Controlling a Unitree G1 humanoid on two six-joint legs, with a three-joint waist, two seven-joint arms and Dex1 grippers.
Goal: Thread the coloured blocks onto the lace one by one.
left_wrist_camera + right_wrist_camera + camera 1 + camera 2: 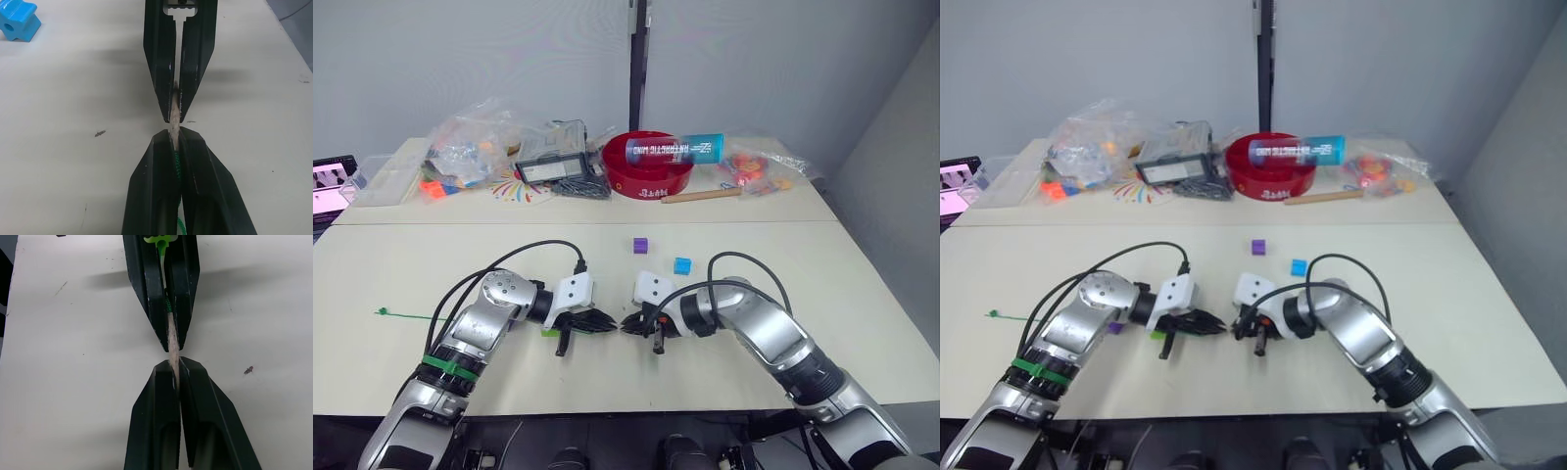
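So the two grippers are nose to nose low over the pale desk (401, 284), and the whole thing hinges on the thin green lace with its pale stiff tip (173, 110). The tip runs straight along the line between them. The left gripper (603, 322) is pinched shut on the lace, and the right gripper (628, 324) is closed on the tip's front end. I reckon it's a handover. The blue cube (682, 265) and the purple cube (640, 245) sit loose, nearer the right arm.
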